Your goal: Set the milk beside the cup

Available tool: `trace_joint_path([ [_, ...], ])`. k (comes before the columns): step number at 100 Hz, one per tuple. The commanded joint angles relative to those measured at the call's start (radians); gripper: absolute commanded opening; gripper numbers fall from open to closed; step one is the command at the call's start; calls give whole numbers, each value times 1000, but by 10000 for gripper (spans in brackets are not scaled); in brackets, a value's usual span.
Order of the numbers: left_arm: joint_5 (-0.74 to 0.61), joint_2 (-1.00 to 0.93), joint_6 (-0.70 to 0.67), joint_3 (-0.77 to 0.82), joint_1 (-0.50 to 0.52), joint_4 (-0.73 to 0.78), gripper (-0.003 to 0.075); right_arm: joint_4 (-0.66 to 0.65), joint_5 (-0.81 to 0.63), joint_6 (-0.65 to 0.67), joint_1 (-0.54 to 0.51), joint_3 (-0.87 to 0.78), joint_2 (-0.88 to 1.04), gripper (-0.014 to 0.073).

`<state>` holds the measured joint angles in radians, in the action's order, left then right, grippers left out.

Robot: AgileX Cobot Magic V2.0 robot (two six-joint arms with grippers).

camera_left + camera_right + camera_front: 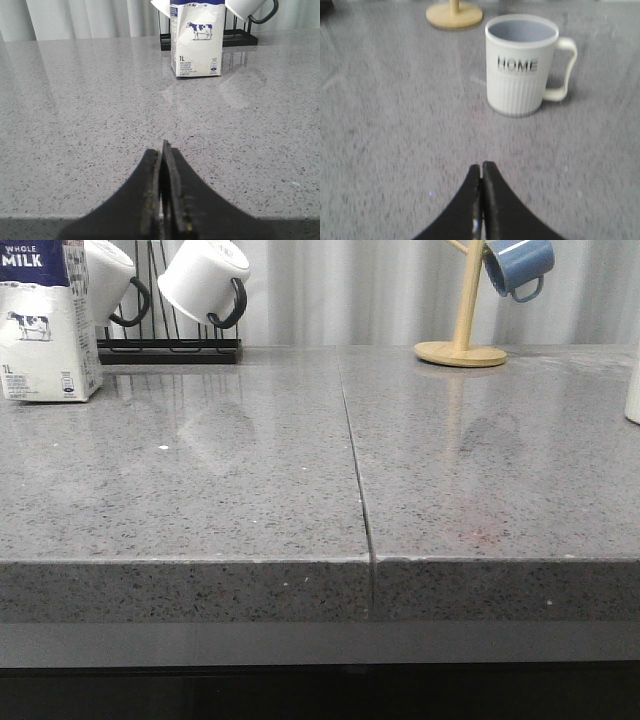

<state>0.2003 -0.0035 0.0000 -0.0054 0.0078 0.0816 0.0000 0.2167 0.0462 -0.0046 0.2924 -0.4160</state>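
The milk is found upright at the far left corner of the desk, its long axis vertical and its base flat on the stone. It is not touched by either arm. A black wire rack carrying plain white mugs is noted just beside and behind it, close enough to be a concern during a grasp.

The cup is seen clearly only in the right wrist view, standing upright with its handle turned to one side; in the front view only a pale sliver at the right edge of the desk is shown, which is judged to be this cup. The milk and the cup are thus well apart, at opposite ends of the desk. A wooden mug tree holding a blue mug is recorded near the far edge, right of the centre seam.

The left gripper is observed with its fingers pressed together, holding nothing, and the milk lies straight ahead of it across bare desk. The right gripper is likewise closed and empty, facing the cup. The left arm is judged the nearer to the milk. The fingers must be spread before the carton is approached, and the task is judged not yet begun.
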Motion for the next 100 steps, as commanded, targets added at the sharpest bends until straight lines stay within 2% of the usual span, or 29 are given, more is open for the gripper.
trace_joint_path([
  [1,-76,-30,0,46,1,-8,-20,-11,-160,0,1,37,-39,-66],
  [10,-76,-30,0,46,1,-8,-20,-13,-228,0,-1,37,-76,-56],
  [15,-76,-30,0,46,1,-8,-20,-13,-267,0,-1,37,-98,-16],
  [32,-76,-30,0,46,1,-8,-20,-13,-378,-2,-5,37,-174,251],
  [39,-76,-30,0,46,1,-8,-20,-13,-417,-5,-17,37,-210,309],
  [73,-76,-30,0,46,1,-8,-20,-8,-675,-9,-174,43,-429,310],
  [100,-76,-30,0,46,1,-8,-20,-7,-798,-46,-262,93,-636,310],
])
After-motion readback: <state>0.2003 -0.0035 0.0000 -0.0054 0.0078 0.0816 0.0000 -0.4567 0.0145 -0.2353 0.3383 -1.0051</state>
